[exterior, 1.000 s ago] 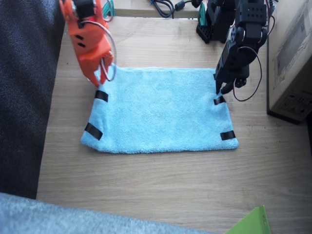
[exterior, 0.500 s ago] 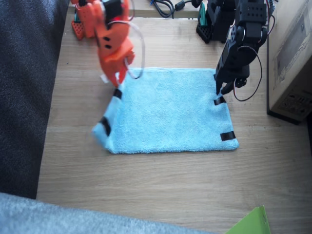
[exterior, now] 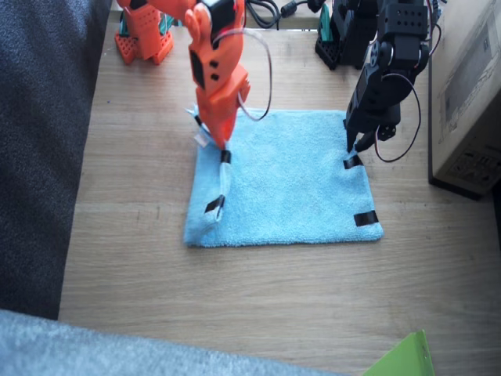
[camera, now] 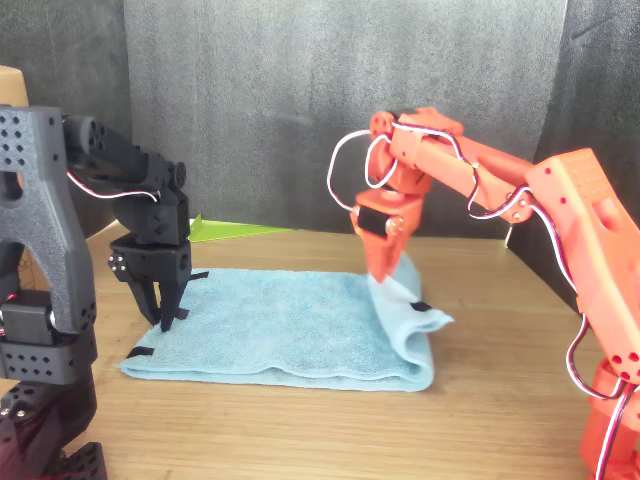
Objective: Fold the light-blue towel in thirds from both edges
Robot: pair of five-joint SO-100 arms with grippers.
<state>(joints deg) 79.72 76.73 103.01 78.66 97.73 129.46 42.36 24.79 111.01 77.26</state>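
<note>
The light-blue towel (exterior: 290, 188) lies on the wooden table, its one short edge raised and curled over toward the middle. My orange right gripper (exterior: 221, 145) is shut on that raised edge, where black tape strips (exterior: 214, 206) hang below it. In the front view the right gripper (camera: 383, 275) holds the edge above the rounded fold of the towel (camera: 270, 325). My black left gripper (exterior: 354, 149) points down at the opposite short edge, beside a tape strip (exterior: 352, 162). In the front view the left gripper (camera: 170, 318) shows a small gap between its fingers, tips at the cloth.
A cardboard box (exterior: 470, 94) stands close beside the left arm. Dark fabric (exterior: 39, 157) borders the table on the right arm's side. Greyish-blue fabric (exterior: 117, 352) and a green sheet (exterior: 399, 356) lie at the near edge. Cables (exterior: 262, 9) sit at the far edge.
My right gripper has carried the towel's short edge up and inward across the towel, so the flat part is narrower. The left gripper has not moved.
</note>
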